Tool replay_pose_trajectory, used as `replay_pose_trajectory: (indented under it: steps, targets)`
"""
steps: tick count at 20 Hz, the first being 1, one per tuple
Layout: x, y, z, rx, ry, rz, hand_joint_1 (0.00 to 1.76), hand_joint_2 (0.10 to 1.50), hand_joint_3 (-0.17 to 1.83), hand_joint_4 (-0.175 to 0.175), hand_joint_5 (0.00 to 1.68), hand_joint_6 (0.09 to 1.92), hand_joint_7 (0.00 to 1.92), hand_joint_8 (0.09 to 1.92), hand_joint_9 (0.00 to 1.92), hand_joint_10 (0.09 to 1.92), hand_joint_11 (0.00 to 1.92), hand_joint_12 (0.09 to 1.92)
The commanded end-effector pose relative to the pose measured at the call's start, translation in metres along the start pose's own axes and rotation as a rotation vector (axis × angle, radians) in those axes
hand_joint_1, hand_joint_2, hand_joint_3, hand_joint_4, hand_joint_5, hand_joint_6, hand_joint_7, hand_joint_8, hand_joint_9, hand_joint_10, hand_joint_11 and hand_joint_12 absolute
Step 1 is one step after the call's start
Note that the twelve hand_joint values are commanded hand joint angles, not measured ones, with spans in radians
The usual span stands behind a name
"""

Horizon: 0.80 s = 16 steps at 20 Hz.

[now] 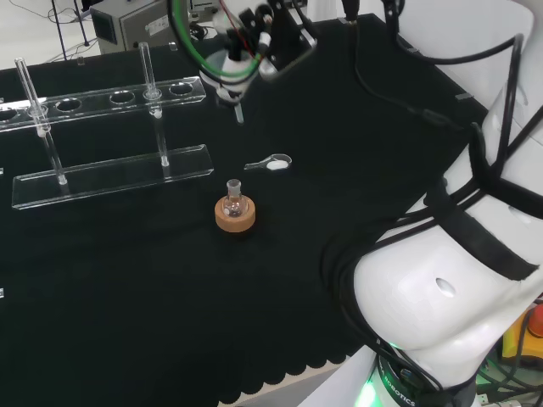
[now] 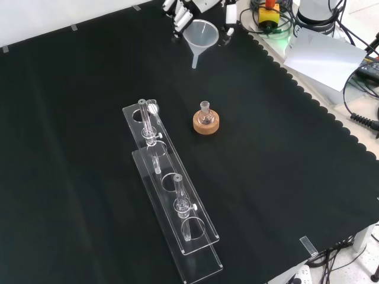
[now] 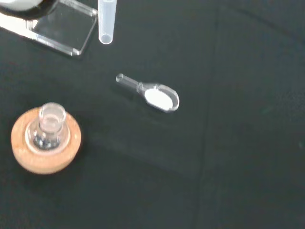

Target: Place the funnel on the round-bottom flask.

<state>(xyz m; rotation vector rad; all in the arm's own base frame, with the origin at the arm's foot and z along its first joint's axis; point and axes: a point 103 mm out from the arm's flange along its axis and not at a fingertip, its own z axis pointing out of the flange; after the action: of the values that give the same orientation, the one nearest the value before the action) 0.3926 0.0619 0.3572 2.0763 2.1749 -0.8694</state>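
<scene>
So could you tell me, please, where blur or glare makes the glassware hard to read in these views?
Wrist view: a blurred white part of the hand sits at the edge, while the round-bottom flask is slightly soft. Head view: the clear rack catches pale glare. Front view: the funnel reads clearly against the cloth.

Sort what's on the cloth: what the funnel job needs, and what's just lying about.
Job:
- clear plastic funnel, held in the hand
- small round-bottom glass flask
- its cork ring stand

Lying about:
- clear acrylic test-tube rack
- small clear scoop with white powder
</scene>
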Motion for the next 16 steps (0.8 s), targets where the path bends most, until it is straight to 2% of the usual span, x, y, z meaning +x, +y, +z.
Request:
replay_pose_trajectory:
  steps: [1, 16]
  targets:
    - [0.007, 0.002, 0.031, 0.026, 0.055, 0.030, 0.76, 0.70, 0.66, -0.003, 0.75, 0.97, 0.79, 0.81, 1.06, 0.59, 0.50, 1.28]
    - [0.033, 0.014, 0.064, 0.048, 0.090, 0.012, 0.75, 0.71, 0.66, -0.008, 0.74, 0.97, 0.79, 0.81, 1.06, 0.59, 0.51, 1.28]
